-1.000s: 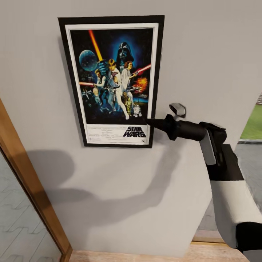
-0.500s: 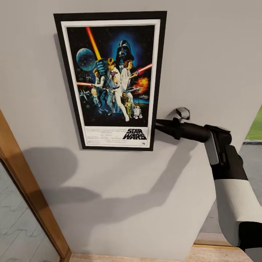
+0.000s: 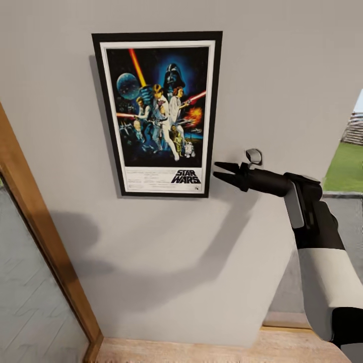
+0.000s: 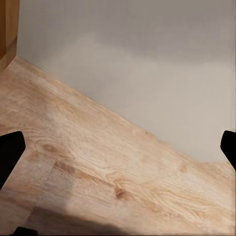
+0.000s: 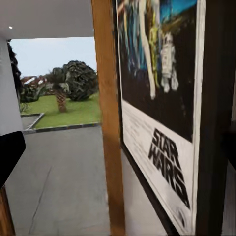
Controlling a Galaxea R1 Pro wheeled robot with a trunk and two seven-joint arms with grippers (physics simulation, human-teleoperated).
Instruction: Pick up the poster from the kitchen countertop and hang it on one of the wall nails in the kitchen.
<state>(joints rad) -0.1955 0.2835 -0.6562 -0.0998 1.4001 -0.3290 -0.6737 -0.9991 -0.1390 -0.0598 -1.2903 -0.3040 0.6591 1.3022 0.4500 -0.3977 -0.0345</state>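
Looking through the head camera, I see the poster (image 3: 159, 115) flat and upright against the grey wall (image 3: 282, 75), nothing holding it; I judge the hanging done, though the nail is hidden behind the frame and I cannot confirm the hook; what is left, I think, is only to draw the arm clear; the right claw (image 3: 221, 170) sits just beside the poster's lower right corner, apart from the frame, its two dark fingers spread in a narrow V with nothing between them; the right arm reaches in from the side, forearm raised, wrist level and pointing along the wall toward the frame; a wooden door frame (image 3: 45, 242) runs down on the other side of the poster.

From the left wrist camera, I see wooden floor (image 4: 98, 167) meeting the wall's base; the left claw (image 4: 118, 147) points down at it, its fingertips (image 4: 10, 152) far apart, empty.

From the right wrist camera, the poster (image 5: 162, 113) shows close up, its "STAR WARS" lettering legible, with lawn and trees beyond the door frame.
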